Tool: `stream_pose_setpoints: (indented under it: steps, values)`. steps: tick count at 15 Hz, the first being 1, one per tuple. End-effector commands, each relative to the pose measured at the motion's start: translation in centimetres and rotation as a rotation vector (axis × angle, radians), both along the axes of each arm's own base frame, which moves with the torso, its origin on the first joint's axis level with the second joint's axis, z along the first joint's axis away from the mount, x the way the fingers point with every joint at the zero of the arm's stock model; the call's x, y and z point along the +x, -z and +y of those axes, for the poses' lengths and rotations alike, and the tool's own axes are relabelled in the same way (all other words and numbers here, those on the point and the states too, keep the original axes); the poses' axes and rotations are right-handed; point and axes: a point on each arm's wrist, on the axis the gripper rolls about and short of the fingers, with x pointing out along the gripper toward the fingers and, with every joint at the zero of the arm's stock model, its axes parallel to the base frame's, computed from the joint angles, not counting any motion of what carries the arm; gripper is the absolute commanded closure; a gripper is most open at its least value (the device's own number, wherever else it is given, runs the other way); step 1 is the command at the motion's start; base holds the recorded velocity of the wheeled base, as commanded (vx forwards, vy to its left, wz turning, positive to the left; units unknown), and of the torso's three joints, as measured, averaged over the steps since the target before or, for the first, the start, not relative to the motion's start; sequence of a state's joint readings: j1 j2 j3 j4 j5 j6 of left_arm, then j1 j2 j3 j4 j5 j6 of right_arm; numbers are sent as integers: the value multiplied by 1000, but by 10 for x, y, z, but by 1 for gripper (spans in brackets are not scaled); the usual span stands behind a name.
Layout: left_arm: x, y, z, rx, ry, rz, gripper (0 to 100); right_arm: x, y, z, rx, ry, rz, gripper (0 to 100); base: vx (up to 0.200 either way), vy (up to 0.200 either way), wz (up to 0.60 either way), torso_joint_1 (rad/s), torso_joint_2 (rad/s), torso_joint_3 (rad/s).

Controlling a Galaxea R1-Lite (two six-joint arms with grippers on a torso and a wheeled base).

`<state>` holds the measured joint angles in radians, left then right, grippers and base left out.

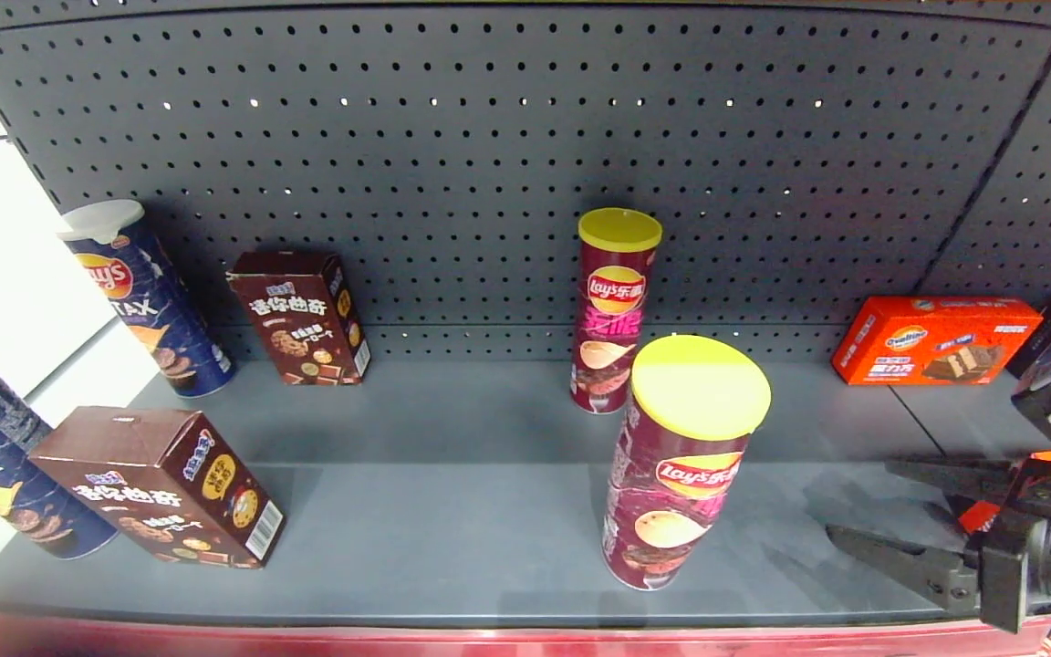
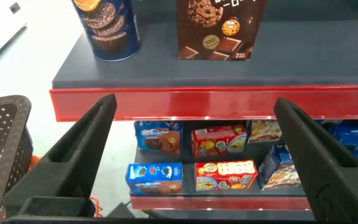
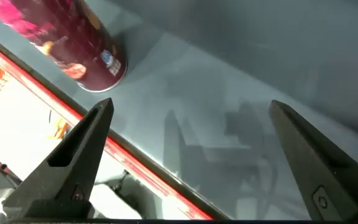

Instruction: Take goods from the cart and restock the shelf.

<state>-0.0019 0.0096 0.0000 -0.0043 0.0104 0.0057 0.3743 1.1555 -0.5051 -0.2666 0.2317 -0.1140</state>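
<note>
Printed labels on the chip cans (image 1: 682, 474), cookie boxes (image 1: 170, 479) and orange box (image 1: 931, 339)

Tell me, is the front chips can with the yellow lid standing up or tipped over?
Standing up. The front chips can sits on its base on the shelf, yellow lid on top.

A: The front chip can (image 1: 676, 474) is deep maroon with pink marbling, and its lid is bright yellow. The rear chip can (image 1: 612, 315) wears the same colours.

B: The blue can (image 1: 147, 301) is navy under a white lid. The cookie box (image 1: 302, 317) is chocolate brown, the flat box (image 1: 931, 339) vivid orange.

A: The shelf (image 1: 452, 511) is slate grey with a red front edge, the pegboard (image 1: 489, 137) dark grey, dotted with rows of holes.

B: And the right gripper (image 1: 861, 500) is matte black.
</note>
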Motion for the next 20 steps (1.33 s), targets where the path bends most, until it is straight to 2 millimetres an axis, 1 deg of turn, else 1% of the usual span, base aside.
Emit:
stream_pose_setpoints:
  steps: [1,5,6,8,9,10,16,20]
  values:
    - [0,0,0,0,-1,4,0,9,6,8,-18,-22,40,0,0,0,0,0,0,0]
    - [0,0,0,2,1,4,0,21,2,22,-30,-48,43,0,0,0,0,0,0,0]
    - [0,0,0,0,1,4,0,27,1,28,-32,-64,46,0,0,0,0,0,0,0]
    - [0,0,0,0,1,4,0,30,1,34,-34,-84,49,0,0,0,0,0,0,0]
    - [0,0,0,0,-1,4,0,33,1,42,-39,-111,57,0,0,0,0,0,0,0]
    - [0,0,0,0,-1,4,0,34,2,45,-43,-121,62,0,0,0,0,0,0,0]
    - [0,0,0,-1,-1,4,0,41,3,53,-45,-137,68,0,0,0,0,0,0,0]
    - [0,0,0,-1,-1,4,0,49,3,59,-62,-149,61,0,0,0,0,0,0,0]
